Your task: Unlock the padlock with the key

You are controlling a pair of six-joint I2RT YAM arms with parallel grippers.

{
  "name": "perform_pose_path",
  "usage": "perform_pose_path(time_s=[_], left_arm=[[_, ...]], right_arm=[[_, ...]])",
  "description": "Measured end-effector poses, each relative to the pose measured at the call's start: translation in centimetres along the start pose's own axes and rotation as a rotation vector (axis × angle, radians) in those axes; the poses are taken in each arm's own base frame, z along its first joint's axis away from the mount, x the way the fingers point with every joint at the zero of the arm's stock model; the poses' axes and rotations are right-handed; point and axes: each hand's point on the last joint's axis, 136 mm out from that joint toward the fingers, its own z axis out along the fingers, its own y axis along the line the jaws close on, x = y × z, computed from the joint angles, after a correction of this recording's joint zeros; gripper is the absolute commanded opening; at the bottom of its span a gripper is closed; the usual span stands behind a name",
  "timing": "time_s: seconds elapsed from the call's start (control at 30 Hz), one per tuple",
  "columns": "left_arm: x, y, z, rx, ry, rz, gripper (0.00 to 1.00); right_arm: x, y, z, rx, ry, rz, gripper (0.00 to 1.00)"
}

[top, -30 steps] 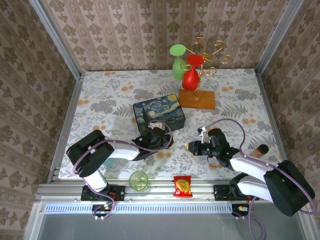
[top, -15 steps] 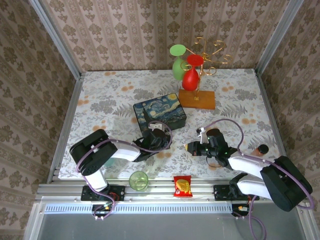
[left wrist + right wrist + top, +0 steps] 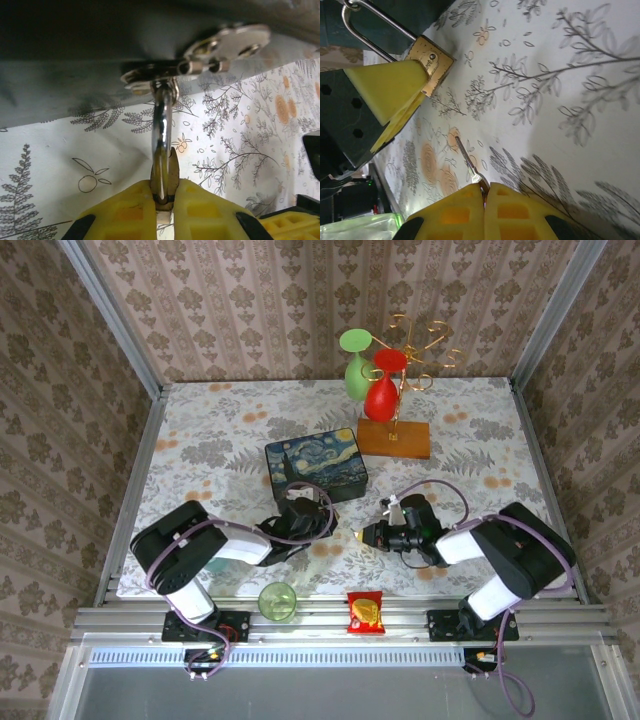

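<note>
The small brass padlock point(image 3: 431, 62) hangs by its silver shackle point(image 3: 162, 117) from the latch point(image 3: 150, 80) of the dark painted box point(image 3: 316, 465). My left gripper point(image 3: 165, 192) is shut on the padlock's body point(image 3: 165, 175), edge-on between the yellow fingers point(image 3: 127, 210). In the top view the left gripper point(image 3: 306, 524) sits at the box's front edge. My right gripper point(image 3: 484, 190) is shut on the head of a thin silver key point(image 3: 466, 161). The blade points toward the padlock with a gap of tablecloth between them. The right gripper point(image 3: 367, 535) lies just right of the left one.
A wooden stand point(image 3: 395, 437) with green and red glasses stands at the back. A green cup point(image 3: 277, 601) and a red snack packet point(image 3: 365, 611) sit at the near edge. The left gripper's yellow finger point(image 3: 390, 90) lies beside the padlock.
My right gripper has moved left with the key, closer to the padlock, and its arm has swung in. The left gripper has closed on the padlock; the box shifted slightly left.
</note>
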Motion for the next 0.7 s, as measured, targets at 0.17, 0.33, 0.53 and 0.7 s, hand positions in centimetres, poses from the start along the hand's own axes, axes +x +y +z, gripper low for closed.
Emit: perform_pose_path(time_s=[0.17,0.33,0.53,0.7], left_arm=[[-0.1,-0.6,-0.4,0.033,-0.001,-0.03,0.0],[-0.4,-0.7,-0.8,0.072,-0.009,-0.079,0.0],[-0.5,-0.8,-0.9,0.084,-0.011,-0.103,0.0],[-0.9,-1.3,-1.3,0.104,-0.022,-0.113,0.0]], right_arm=[[-0.7,1.1,0.8,-0.068,0.004,0.018,0.0],[-0.7,1.6,1.3,-0.119,0.013,0.032,0.0],[-0.6,1.9,1.6,-0.149,0.028,0.044,0.0],[-0.8,2.4,1.8,-0.168,0.034,0.049,0.0]])
